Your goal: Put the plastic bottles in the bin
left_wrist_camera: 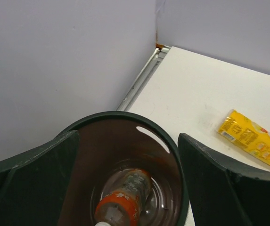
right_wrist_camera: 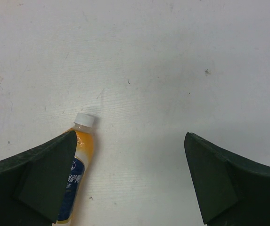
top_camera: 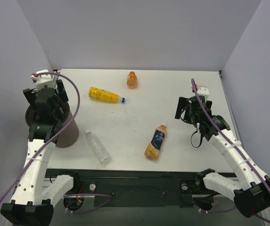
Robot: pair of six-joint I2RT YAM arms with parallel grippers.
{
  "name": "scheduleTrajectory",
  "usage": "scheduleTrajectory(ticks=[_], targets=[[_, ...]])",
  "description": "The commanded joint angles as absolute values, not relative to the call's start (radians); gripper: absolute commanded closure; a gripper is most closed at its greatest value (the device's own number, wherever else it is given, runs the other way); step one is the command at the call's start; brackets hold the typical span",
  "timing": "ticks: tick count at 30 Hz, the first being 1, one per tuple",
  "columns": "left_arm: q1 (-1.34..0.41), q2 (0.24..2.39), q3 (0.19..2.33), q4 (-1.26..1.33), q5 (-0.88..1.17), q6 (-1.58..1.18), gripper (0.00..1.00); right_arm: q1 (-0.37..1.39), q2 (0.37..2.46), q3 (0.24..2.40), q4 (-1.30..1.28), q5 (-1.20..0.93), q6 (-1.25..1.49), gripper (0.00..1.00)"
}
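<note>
The dark-brown bin (top_camera: 69,134) stands at the table's left edge. My left gripper (top_camera: 45,101) hangs open right above it. In the left wrist view its jaws (left_wrist_camera: 127,141) stand wide over the bin's rim (left_wrist_camera: 173,141), and one orange bottle (left_wrist_camera: 125,197) lies inside. On the table lie a yellow bottle (top_camera: 105,95) (left_wrist_camera: 255,141), a squat orange bottle (top_camera: 132,80), a clear bottle (top_camera: 97,147) and a blue-labelled orange bottle (top_camera: 155,142). My right gripper (top_camera: 187,109) (right_wrist_camera: 129,141) is open and empty above the table, right of the blue-labelled bottle (right_wrist_camera: 80,141).
White walls close the table at the back and both sides. The left wall runs close beside the bin. A black rail with the arm bases lines the near edge (top_camera: 139,181).
</note>
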State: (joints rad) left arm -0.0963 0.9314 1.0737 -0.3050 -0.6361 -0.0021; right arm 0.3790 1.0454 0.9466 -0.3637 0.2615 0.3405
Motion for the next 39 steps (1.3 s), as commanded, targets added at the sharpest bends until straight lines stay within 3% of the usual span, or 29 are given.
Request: scheduleTrajectory(ticks=[1,6,11,14,24,31,35,39], targets=[[-0.159,0.925,1.216,-0.481,-0.517,-0.11,0.03,0.374,1.035,0.963,-0.353,0.276,0.359,0.09],[-0.4,0.885,1.215,-0.661,-0.532,-0.257,0.03,0.376,1.061,0.954,-0.302,0.247,0.394,0.09],[-0.703,0.873,1.041,-0.822,-0.623,-0.591,0.03,0.376,1.098,0.969,-0.278,0.23,0.413,0.1],[-0.801,0.884,0.968,-0.94,-0.738,-0.846,0.03,0.377,1.103,0.977,-0.278,0.227,0.408,0.1],[-0.802,0.989,0.706,-0.85,-0.627,-1.228,0.03,0.376,1.094,0.954,-0.287,0.227,0.403,0.1],[-0.788,1.101,0.657,-0.753,-0.663,-1.261,0.03,0.376,1.083,0.954,-0.298,0.23,0.39,0.1],[-0.785,1.16,0.621,-0.674,-0.634,-1.266,0.09,0.376,1.081,0.956,-0.301,0.235,0.391,0.1],[-0.785,1.203,0.64,-0.658,-0.634,-1.25,0.25,0.376,1.08,0.956,-0.302,0.232,0.388,0.1]])
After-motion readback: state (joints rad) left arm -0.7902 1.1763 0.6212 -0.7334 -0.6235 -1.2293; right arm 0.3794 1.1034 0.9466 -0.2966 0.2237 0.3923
